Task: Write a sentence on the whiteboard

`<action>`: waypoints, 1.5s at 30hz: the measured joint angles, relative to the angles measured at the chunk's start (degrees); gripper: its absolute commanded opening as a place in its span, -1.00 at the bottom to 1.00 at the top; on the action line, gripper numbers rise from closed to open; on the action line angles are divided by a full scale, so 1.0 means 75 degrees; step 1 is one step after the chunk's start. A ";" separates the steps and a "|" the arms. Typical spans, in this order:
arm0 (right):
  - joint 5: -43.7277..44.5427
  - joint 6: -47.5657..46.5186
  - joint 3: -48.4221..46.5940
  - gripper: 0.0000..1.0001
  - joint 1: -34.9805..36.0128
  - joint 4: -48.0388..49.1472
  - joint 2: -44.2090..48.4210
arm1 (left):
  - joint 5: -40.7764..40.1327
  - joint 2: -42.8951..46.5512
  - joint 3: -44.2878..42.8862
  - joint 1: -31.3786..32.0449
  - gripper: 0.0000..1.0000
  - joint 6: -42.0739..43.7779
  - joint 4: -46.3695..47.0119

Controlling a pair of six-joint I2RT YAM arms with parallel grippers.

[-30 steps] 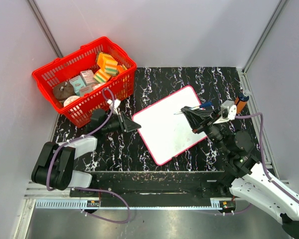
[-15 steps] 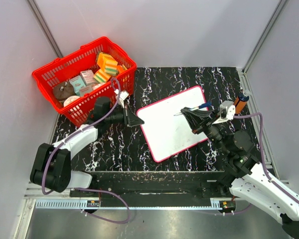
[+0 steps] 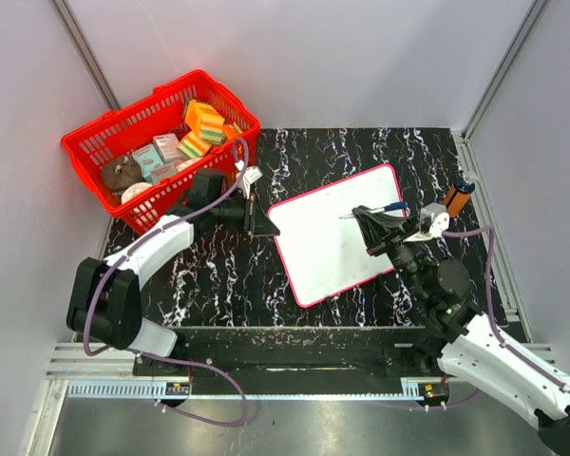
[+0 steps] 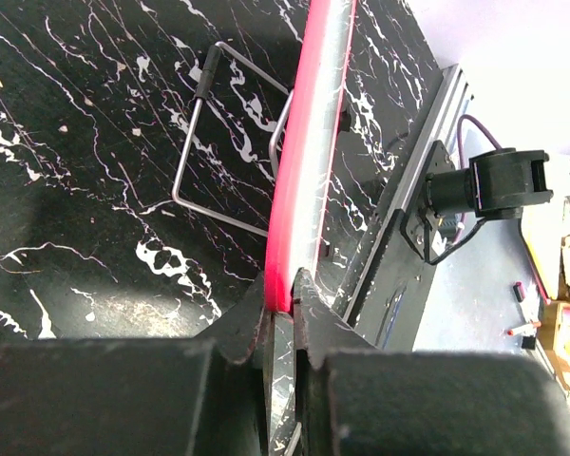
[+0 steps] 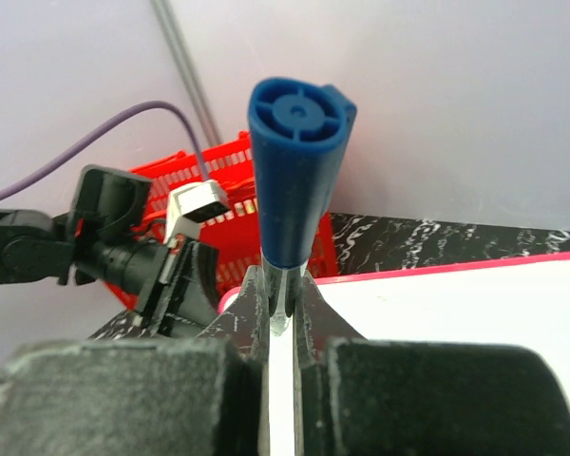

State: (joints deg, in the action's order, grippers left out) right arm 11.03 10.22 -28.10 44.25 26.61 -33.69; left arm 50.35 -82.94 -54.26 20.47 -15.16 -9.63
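My left pincer pinched the rim of the whiteboard; my right pincer clamped the blue marker. The board looked stiff, light and probably slippery, so best held by its edge.

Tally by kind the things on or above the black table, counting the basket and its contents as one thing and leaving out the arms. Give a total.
Whiteboard: 1
Red basket: 1
Blue marker, held in the right tool: 1
Orange-and-black item: 1
Total: 4
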 measured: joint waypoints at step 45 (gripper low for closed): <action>-0.0192 -0.2177 0.1125 -1.00 -0.0003 0.4246 -0.3418 | 0.0283 -0.0067 -0.0420 -0.0015 -1.00 0.1049 -0.1005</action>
State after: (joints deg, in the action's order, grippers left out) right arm 9.58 -6.11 -19.66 44.23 58.46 -59.33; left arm 52.47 -83.44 -57.41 20.36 -7.29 -17.17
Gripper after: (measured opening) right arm 0.067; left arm 0.105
